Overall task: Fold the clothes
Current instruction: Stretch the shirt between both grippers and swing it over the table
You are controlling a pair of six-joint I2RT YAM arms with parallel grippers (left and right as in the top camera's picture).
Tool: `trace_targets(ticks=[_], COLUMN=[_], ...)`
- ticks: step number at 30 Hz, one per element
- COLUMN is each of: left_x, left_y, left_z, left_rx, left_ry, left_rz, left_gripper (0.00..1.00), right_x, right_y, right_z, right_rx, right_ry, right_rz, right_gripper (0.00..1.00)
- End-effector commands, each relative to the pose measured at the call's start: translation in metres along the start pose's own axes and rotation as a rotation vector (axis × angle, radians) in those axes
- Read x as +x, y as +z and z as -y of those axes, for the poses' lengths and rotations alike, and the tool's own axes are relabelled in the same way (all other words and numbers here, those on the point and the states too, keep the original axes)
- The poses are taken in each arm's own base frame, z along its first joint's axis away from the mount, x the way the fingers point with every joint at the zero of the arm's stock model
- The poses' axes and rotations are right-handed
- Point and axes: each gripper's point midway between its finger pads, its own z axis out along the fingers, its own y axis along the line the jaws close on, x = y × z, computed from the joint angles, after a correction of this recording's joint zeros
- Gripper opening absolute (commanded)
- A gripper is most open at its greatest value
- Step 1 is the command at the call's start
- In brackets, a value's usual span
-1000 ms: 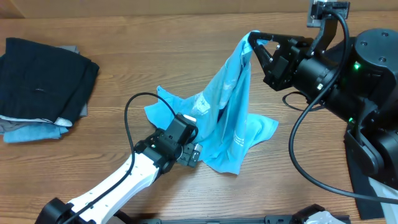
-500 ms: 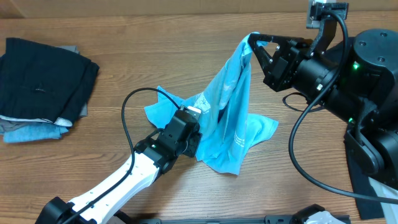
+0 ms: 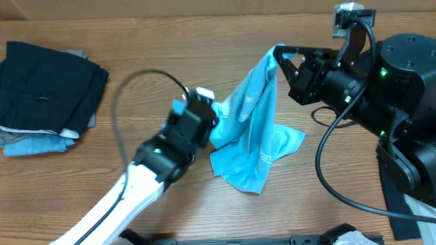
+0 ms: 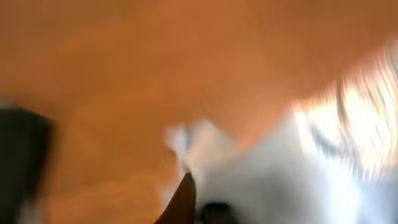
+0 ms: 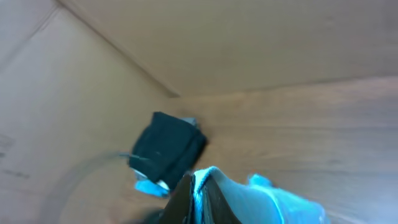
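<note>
The clothes (image 3: 255,129), a light sky-blue T-shirt, hang in a tall drape from my right gripper (image 3: 278,51), which is shut on the top edge; the lower hem rests on the table. In the right wrist view the blue fabric (image 5: 273,202) is pinched between the two dark fingers of the right gripper (image 5: 199,193). My left gripper (image 3: 208,119) is raised at the shirt's left side and shut on a fold of it. The left wrist view is blurred: pale fabric (image 4: 280,168) fills the right, against the left gripper (image 4: 196,205).
A pile of folded black, grey and dull-blue garments (image 3: 48,88) lies at the far left, also showing as a dark pile (image 5: 168,146) in the right wrist view. The right arm's bulky black base (image 3: 402,88) and its cable (image 3: 323,156) occupy the right side.
My left gripper went from open to shut on the shirt's left part and rose away from the table, pulling that flap up. The right gripper kept its hold, nearly still.
</note>
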Motion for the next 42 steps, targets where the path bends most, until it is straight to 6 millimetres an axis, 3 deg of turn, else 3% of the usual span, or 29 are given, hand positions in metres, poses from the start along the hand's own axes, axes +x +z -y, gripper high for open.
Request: trace_targets(ticks=[1, 3, 8, 13, 19, 23, 30, 42], left_x=[-0.072, -0.086, -0.09, -0.098, -0.136, -0.149, -0.153, -0.145], left_y=[-0.059, -0.076, -0.096, -0.126, -0.194, -0.241, -0.289, -0.348], left_z=[-0.073, -0.097, -0.146, -0.174, -0.181, -0.188, -0.185, -0.172], left_rx=[-0.234, -0.273, -0.371, -0.386, -0.273, -0.236, -0.144, 0.009], left_ry=[-0.06, -0.104, -0.194, -0.304, -0.37, -0.389, -0.377, -0.345], left_rz=[0.194, 0.231, 0.253, 0.33, 0.505, 0.562, 0.598, 0.638], left_gripper=[0.04, 0.04, 0.05, 0.07, 0.06, 0.05, 0.05, 0.04], right_x=[-0.007, -0.004, -0.003, -0.017, -0.05, -0.06, -0.059, -0.047], right_y=[-0.012, -0.013, -0.022, -0.05, -0.1, -0.135, -0.172, -0.215], right_z=[0.015, 0.027, 0.051, 0.051, 0.019, 0.002, -0.009, -0.016], right_rx=[0.104, 0.17, 0.304, 0.346, 0.294, 0.267, 0.25, 0.241], right_ry=[-0.033, -0.044, -0.074, -0.083, -0.162, -0.171, -0.175, -0.176], right_rz=[0.05, 0.044, 0.056, 0.152, 0.294, 0.35, 0.381, 0.397], right_gripper=[0.04, 0.04, 0.04, 0.04, 0.04, 0.04, 0.04, 0.04])
